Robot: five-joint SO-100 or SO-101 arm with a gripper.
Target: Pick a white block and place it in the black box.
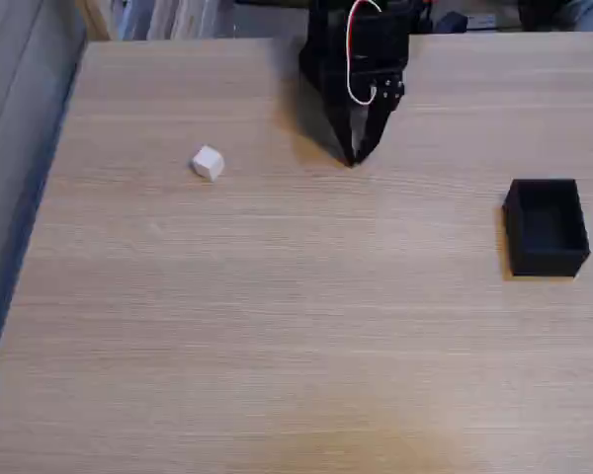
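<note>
Pale wood table (pixel 277 326) spreads under me. One block (pixel 208 163) lies well to the left of my claw (pixel 353 158) in the fixed view, apart from it. One box (pixel 546 227) sits far right. My arm hangs at the far edge, claw pointing down, tips together near the table, holding nothing.

You see white block (pixel 208 163) in fixed view: small matte cube, plain white, resting on wooden table left of centre, turned a bit so one corner faces camera; nothing touches it. You see black box (pixel 546 226) near right edge: matte, rectangular, open top facing up, thin walls, inside looks empty; much larger than cube; sits flat, well apart from block.
</note>
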